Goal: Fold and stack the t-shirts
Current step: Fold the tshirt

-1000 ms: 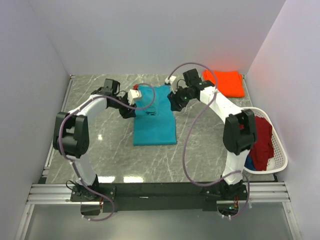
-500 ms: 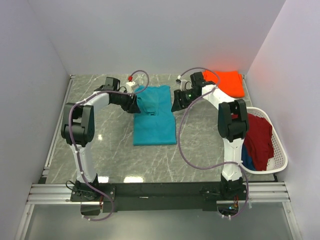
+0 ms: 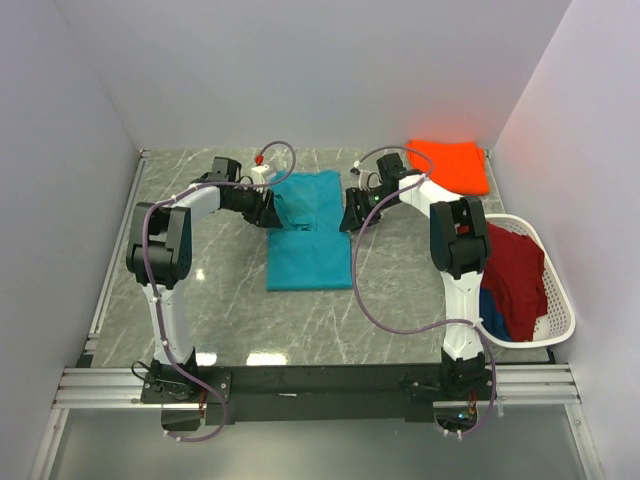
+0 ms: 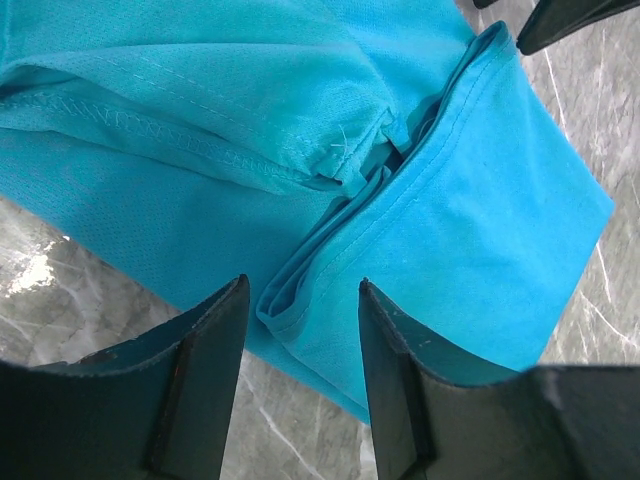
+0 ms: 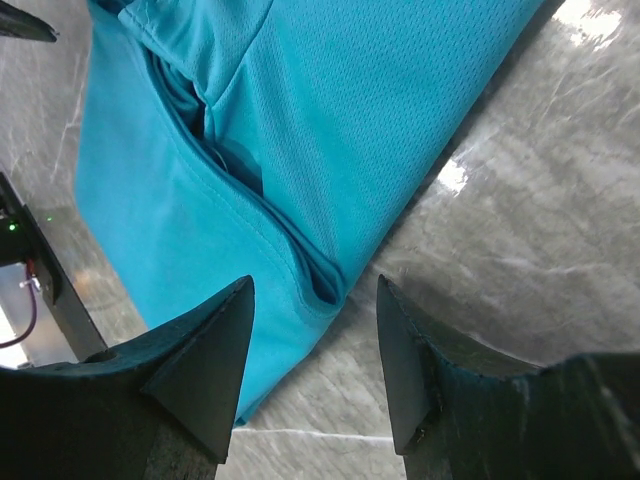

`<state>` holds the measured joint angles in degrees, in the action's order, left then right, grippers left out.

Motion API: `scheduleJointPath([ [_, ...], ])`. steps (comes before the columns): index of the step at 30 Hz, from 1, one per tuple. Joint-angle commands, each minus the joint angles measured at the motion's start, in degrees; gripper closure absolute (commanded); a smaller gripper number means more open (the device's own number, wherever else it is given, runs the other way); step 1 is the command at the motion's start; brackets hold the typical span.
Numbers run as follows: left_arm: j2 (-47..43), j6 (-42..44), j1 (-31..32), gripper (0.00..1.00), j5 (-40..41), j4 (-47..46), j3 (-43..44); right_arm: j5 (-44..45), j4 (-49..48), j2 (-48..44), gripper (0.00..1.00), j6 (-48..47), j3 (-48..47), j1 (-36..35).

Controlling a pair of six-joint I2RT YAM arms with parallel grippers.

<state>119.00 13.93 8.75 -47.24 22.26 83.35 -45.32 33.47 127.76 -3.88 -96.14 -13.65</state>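
Note:
A teal t-shirt lies partly folded in the middle of the marble table. My left gripper sits low at the shirt's left edge. In the left wrist view it is open, with a folded teal hem between its fingers. My right gripper is at the shirt's right edge. The right wrist view shows it open around a corner of the folded teal cloth. A folded orange t-shirt lies at the back right.
A white laundry basket stands at the right edge and holds a dark red t-shirt and a blue one. Walls close in the table on the left, back and right. The arms' rail runs along the near edge.
Both arms have dropped lower and stretched out flatter, bringing their grippers down to the teal shirt's two side edges. The shirt itself has barely shifted.

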Motion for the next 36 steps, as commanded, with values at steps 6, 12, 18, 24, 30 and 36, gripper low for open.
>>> scheduleJointPath([
  [6,1.4,-1.3,-0.1,0.47,-0.8,-0.1,1.2,-2.0,0.4,-0.2,0.44,-0.5,0.1,-0.3],
  [12,1.3,-0.5,-0.1,0.49,-1.4,2.3,0.8,-2.9,2.2,-0.2,0.52,-1.9,0.0,-0.7],
  [18,1.2,-0.7,-0.1,0.53,-1.8,2.0,-0.1,-3.5,4.1,0.6,0.56,-3.3,-0.9,-1.2],
  [24,1.7,-1.3,-0.1,0.55,-1.5,2.1,0.1,-3.5,5.3,1.3,0.58,-3.8,-1.9,-1.6],
  [30,1.7,-1.5,-0.1,0.57,-1.2,1.7,-0.1,-2.4,5.5,1.8,0.6,-4.0,-2.4,-1.6],
  [36,0.5,-2.0,-0.1,0.82,-1.3,1.6,-1.0,-2.6,5.6,1.8,0.8,-4.4,-3.1,-2.0],
])
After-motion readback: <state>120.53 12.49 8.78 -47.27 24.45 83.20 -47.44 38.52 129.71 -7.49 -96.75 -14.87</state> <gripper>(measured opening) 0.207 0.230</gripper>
